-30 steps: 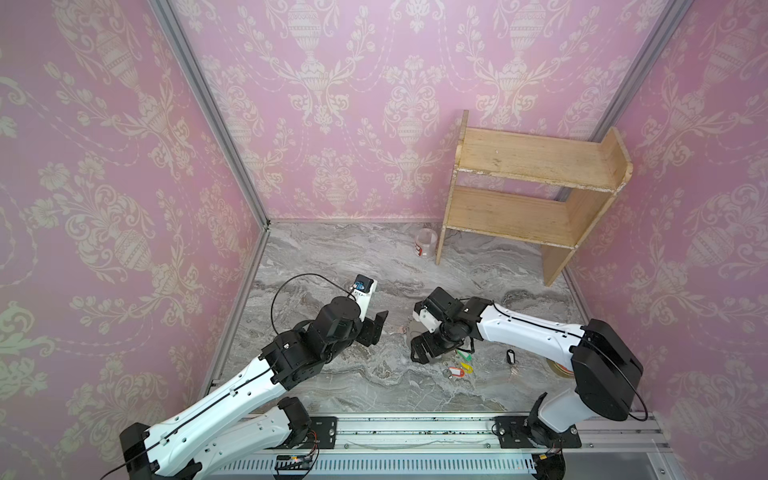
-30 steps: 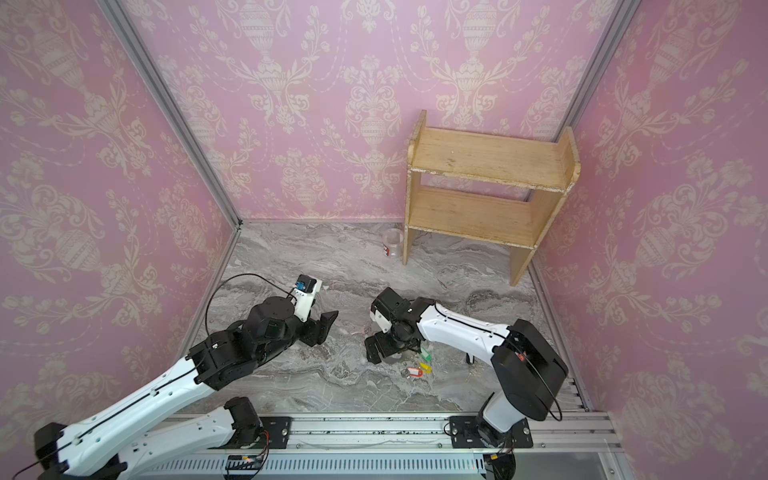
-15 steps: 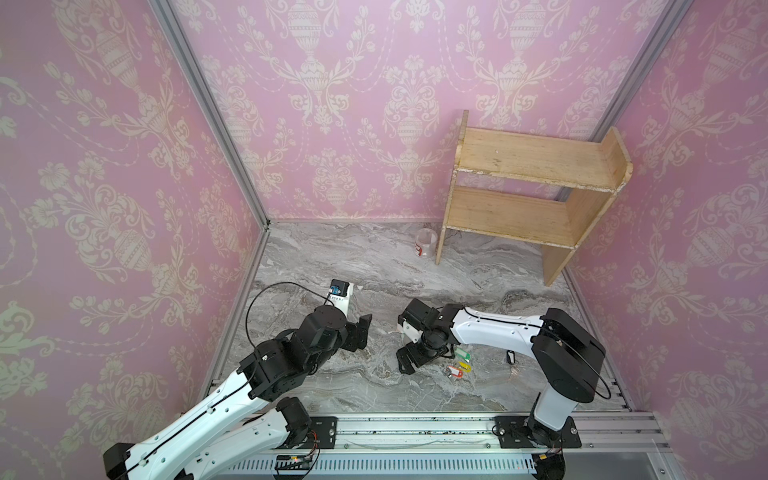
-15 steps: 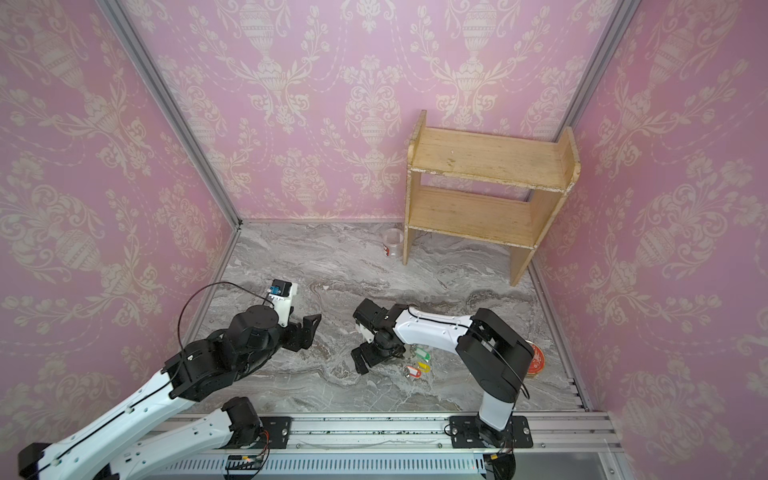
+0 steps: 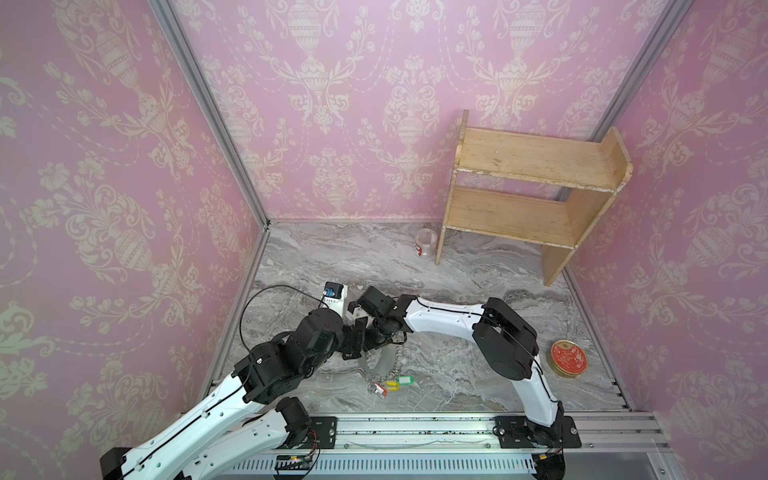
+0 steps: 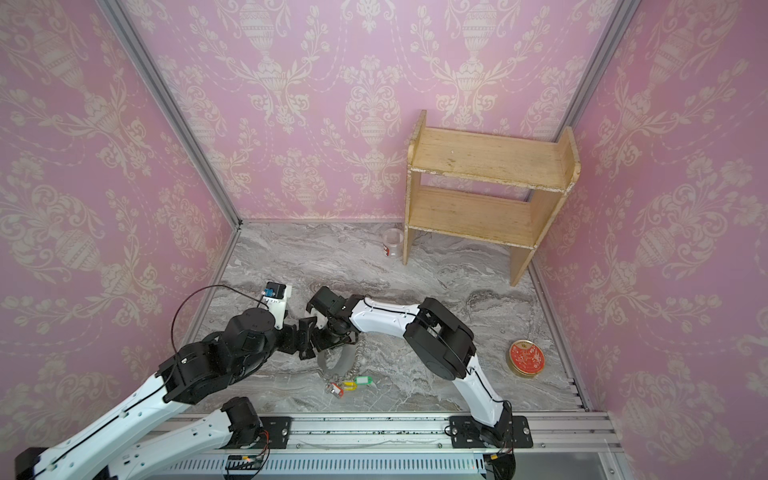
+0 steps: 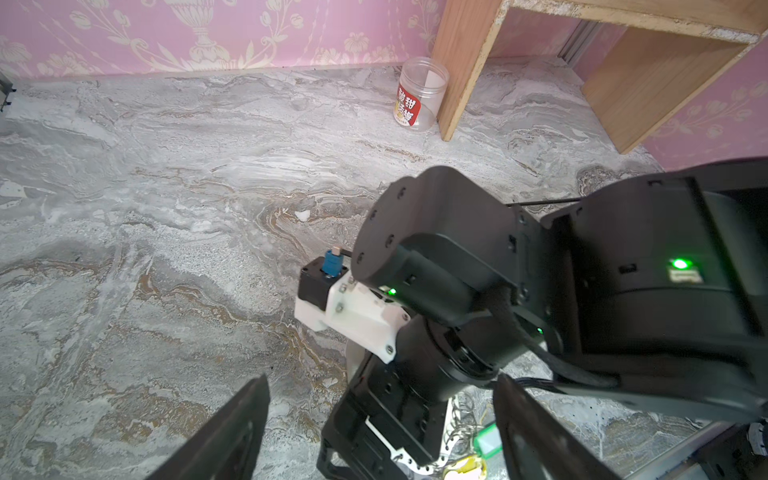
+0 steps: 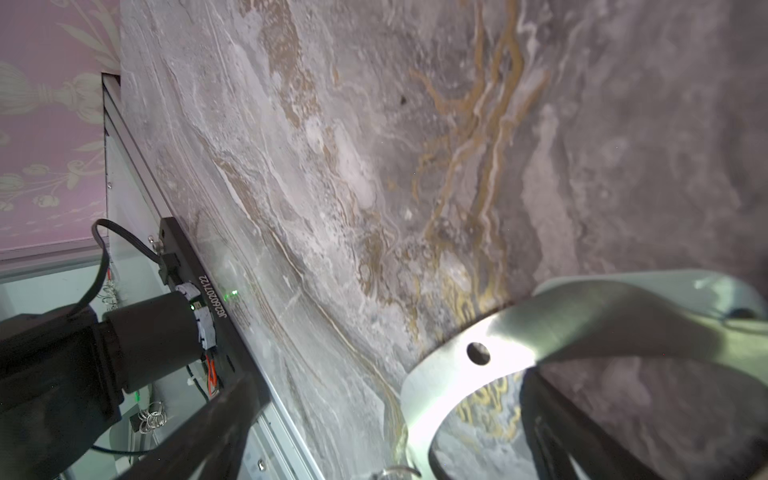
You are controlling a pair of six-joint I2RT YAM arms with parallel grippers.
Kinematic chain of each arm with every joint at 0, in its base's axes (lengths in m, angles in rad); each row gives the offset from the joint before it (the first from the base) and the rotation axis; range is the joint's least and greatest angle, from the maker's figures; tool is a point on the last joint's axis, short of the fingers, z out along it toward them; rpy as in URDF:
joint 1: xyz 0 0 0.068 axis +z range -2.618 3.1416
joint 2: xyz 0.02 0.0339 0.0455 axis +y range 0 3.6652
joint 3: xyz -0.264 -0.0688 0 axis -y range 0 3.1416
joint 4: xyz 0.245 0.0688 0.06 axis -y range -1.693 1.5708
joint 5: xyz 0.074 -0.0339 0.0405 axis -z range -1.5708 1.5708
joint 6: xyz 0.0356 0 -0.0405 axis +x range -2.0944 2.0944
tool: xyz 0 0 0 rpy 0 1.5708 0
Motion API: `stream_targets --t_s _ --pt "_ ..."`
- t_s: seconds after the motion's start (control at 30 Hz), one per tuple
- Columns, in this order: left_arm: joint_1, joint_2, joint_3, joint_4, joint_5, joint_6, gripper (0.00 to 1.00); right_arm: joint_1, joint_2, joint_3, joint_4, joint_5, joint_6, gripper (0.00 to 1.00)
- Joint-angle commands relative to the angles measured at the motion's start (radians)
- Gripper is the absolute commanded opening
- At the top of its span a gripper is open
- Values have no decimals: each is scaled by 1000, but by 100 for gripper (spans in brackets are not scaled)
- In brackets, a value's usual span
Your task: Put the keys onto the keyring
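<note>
Keys (image 5: pixel 388 384) with green, yellow and red tags lay on the marble floor (image 5: pixel 457 374), just beside the keyring (image 5: pixel 380 363) and its chain (image 5: pixel 400 357). The left gripper (image 5: pixel 356 340) and right gripper (image 5: pixel 376 341) hung over its grey strap (image 8: pixel 561 328), jaws spread wide, clamping nothing. The chain looked limp and slippery; the springy strap seemed the surest hold.

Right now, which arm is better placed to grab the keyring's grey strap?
Right, probably. The right tool, open, straddles the grey strap in its wrist view; the left tool, also open, faces the right arm's wrist, which blocks its way.
</note>
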Motion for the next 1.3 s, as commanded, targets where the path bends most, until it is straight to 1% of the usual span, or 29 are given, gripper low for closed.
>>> stream_targets --t_s 0.0,0.07,0.2,0.27,0.33,0.4,0.47,0.5,0.57,0.7,0.9,1.1,1.27 --pt "8 7 33 -38 15 -26 87 -44 -32 -1 -67 15 -52 100" --pt "8 6 30 -58 16 -28 86 -63 -110 -51 -101 53 -92 100" --pt "8 9 -8 -48 34 -64 86 -76 -281 -167 -201 179 -168 100" --pt "8 21 -36 -22 54 -94 86 -80 -326 -214 -225 216 -188 100" --pt "8 42 -60 6 68 -126 85 -92 -332 -239 -232 239 -212 100" --pt "7 78 -72 25 85 -150 84 -108 -300 -211 -254 295 -243 100" --pt "7 108 -72 32 92 -170 84 -109 -246 -138 -290 412 -292 100" --pt "7 118 -69 35 92 -176 84 -112 -205 -90 -313 451 -315 100" --pt "7 119 -69 36 86 -187 84 -112 -126 -8 -338 490 -349 100" --pt "5 77 -69 -1 54 -206 83 -107 -31 71 -326 472 -359 100" --pt "5 23 -81 -45 30 -224 83 -78 9 113 -297 489 -357 100" --pt "5 18 -84 -48 35 -229 83 -17 63 170 -327 565 -367 100" --pt "5 0 -94 -52 41 -236 82 -8 111 178 -365 664 -372 100"
